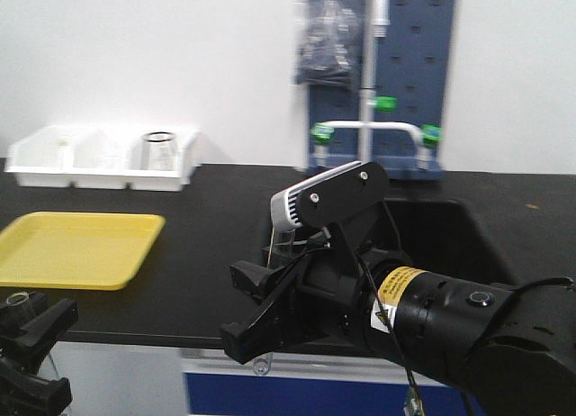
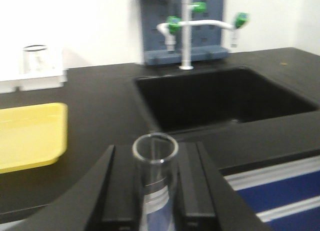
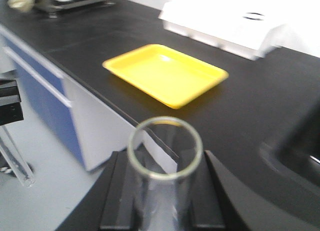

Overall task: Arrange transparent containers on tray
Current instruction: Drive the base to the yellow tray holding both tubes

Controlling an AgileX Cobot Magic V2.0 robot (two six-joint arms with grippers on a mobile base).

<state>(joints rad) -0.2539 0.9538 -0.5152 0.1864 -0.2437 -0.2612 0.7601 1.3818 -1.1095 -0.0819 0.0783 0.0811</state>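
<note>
Two hands pinch tubes: the left hand (image 2: 156,158) its test tube (image 2: 155,191), the right hand (image 3: 165,163) a second test tube (image 3: 165,201), both apart from the yellow tray (image 3: 165,73).

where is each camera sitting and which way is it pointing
Front view: behind both arms, facing the wall across the counter; shows right gripper and left gripper.
Left wrist: on the left arm, facing the sink; shows its fingers around the left tube.
Right wrist: on the right arm, facing left toward the tray; shows its fingers around the right tube.
All three share the tray.
</note>
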